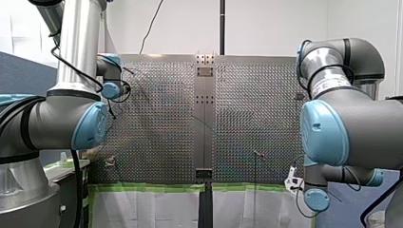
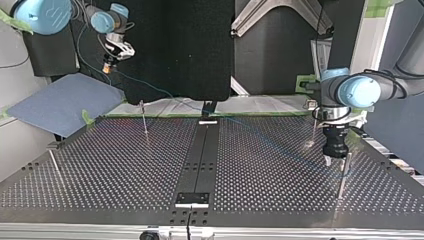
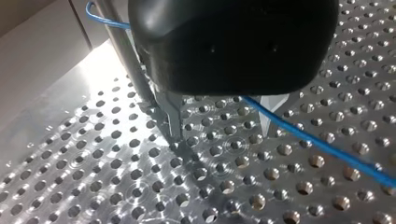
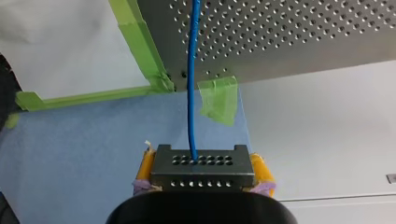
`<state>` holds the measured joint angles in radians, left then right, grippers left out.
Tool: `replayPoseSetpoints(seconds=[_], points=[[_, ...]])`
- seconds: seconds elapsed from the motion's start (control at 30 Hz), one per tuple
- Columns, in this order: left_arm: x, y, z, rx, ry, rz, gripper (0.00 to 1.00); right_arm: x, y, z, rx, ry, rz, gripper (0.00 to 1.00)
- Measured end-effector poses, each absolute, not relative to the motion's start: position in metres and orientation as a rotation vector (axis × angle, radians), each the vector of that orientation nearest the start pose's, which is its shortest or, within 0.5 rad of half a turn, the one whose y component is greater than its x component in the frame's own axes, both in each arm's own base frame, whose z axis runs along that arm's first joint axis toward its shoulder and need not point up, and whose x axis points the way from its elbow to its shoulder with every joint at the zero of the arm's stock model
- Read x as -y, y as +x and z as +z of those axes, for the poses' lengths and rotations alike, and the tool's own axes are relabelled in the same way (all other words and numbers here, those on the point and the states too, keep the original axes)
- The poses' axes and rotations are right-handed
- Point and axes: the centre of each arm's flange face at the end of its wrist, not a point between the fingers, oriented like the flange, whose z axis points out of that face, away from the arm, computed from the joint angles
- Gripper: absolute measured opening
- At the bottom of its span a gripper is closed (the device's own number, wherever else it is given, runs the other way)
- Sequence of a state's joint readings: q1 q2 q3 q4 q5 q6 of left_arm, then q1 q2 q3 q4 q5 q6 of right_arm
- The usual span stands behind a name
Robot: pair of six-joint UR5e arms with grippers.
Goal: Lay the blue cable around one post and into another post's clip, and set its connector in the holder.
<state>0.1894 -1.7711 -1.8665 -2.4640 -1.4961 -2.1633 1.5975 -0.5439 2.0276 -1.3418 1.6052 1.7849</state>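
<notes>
Right wrist view: my right end effector point(image 4: 203, 169) clamps the grey connector point(image 4: 201, 176) between yellow pads point(image 4: 261, 170), off the worktop's point(image 4: 303, 37) near edge. The blue cable point(image 4: 190, 93) leads from it onto the worktop. Left wrist view alone shows my left end effector point(image 3: 222, 121) spread wide and holding nothing, beside a post point(image 3: 123, 51), with the cable passing its fingers.

We find no text, number, brand or sign that we can read in any of the four views. The only candidate is a pale label strip point(image 1: 332, 85) wrapped on the grey joint of the right arm point(image 1: 354, 59), in the upper right of the front view. Its print is too small for us to make out.
</notes>
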Motion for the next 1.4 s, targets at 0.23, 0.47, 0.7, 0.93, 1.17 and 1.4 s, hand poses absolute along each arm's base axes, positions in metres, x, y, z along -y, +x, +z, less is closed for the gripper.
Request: replayPoseSetpoints(seconds=[0.23, 0.47, 0.7, 0.93, 1.17, 1.4], points=[[0.035, 0.561, 0.312, -1.316, -0.485, -0.375, 0.81, 0.492, 0.143, -0.094, 1.378, 1.174, 1.355, 0.0], [0.032, 0.562, 0.312, -1.312, -0.492, -0.359, 0.81, 0.509, 0.147, -0.066, 1.305, 1.125, 1.49, 0.0], [0.03, 0.562, 0.312, -1.31, -0.495, -0.356, 0.81, 0.518, 0.151, -0.065, 1.263, 1.128, 1.572, 0.0], [0.029, 0.562, 0.311, -1.311, -0.496, -0.355, 0.81, 0.515, 0.157, -0.088, 1.234, 1.184, 1.615, 0.0], [0.03, 0.562, 0.311, -1.312, -0.495, -0.355, 0.81, 0.52, 0.152, -0.11, 1.266, 1.205, 1.589, 0.0], [0.03, 0.562, 0.312, -1.312, -0.495, -0.354, 0.81, 0.527, 0.139, -0.111, 1.292, 1.205, 1.514, 0.0]])
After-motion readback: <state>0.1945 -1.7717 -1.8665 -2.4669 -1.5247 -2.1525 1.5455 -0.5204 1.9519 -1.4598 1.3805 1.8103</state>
